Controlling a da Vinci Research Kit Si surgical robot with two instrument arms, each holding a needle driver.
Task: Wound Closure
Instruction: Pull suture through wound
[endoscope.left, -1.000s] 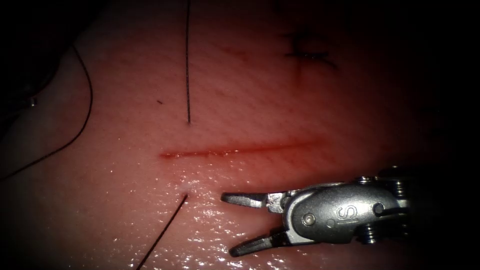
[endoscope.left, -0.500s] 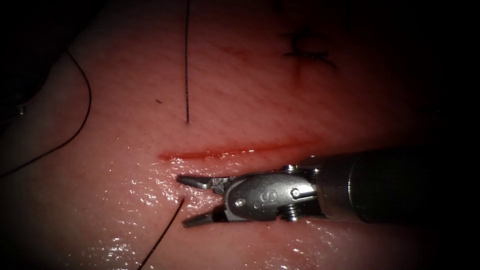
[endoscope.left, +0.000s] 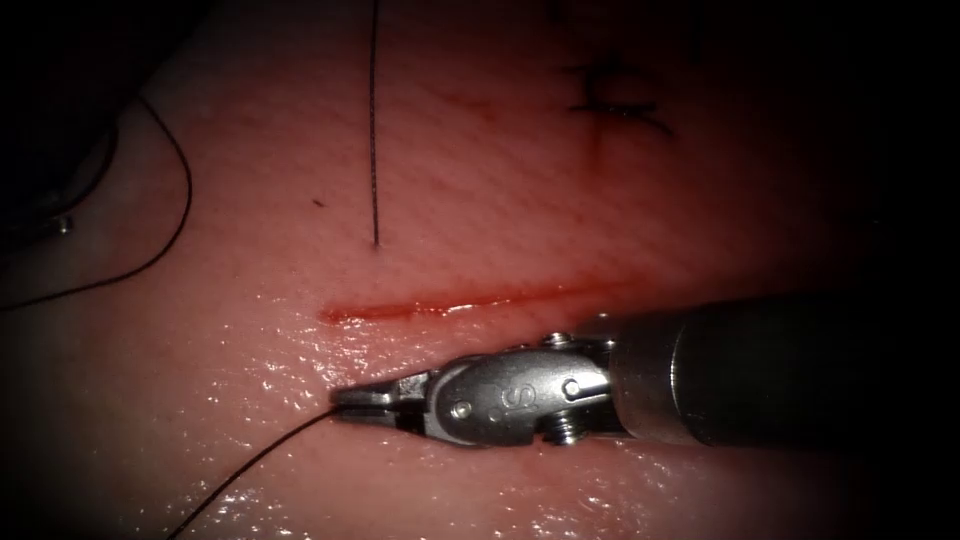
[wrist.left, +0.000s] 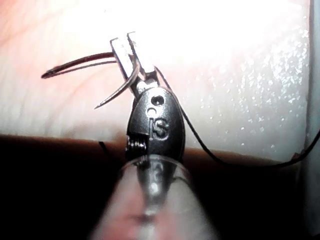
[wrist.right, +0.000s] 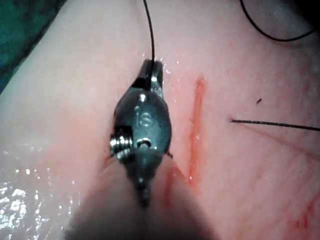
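The cut (endoscope.left: 480, 299) runs across the tissue (endoscope.left: 480, 190), lined with red fluid. My right tool (endoscope.left: 348, 397) lies just below the cut's left end, jaws shut on the thread (endoscope.left: 255, 460) where it leaves the tissue. In the right wrist view the same tool (wrist.right: 152, 69) grips that thread (wrist.right: 150, 30) beside the cut (wrist.right: 196, 130). Another strand (endoscope.left: 374, 130) enters the tissue above the cut. My left tool (wrist.left: 127, 45) is shut on the curved needle (wrist.left: 117, 90), which is out of the tissue with its sharp tip free. Thread (wrist.left: 200, 142) trails from the needle.
A loose loop of thread (endoscope.left: 178, 215) lies over the tissue's left edge. An older dark stitch (endoscope.left: 615, 100) sits at the upper right. The wet, glistening tissue surface (endoscope.left: 300, 370) spreads below the cut. My right tool's shaft (endoscope.left: 790, 375) crosses the lower right.
My right tool has moved left along the lower side of the cut and closed its open jaws on the thread there. The strand now lies flatter, running out toward the lower left.
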